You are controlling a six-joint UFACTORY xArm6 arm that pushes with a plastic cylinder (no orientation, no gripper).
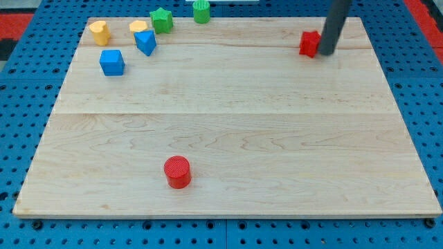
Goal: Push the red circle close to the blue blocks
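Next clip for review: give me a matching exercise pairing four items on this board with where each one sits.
Items:
1. red circle
2. blue cube
3. my tip
4. green star

Places:
A. view's top edge, right of the yellow blocks
B. view's top right, against the other red block
C. view's bottom, left of centre, alone
D. view's upper left, below a yellow block

Pairs: 1-C, 2-D, 3-B, 4-A

text: none legible | labels/brands: none | numbers/signs: none | checked: desk top, plain wood grain only | checked: block faces, all unmarked, incl. red circle | checked: dark rod above my tip, no print readable | checked: blue perforated surface around desk, holes only
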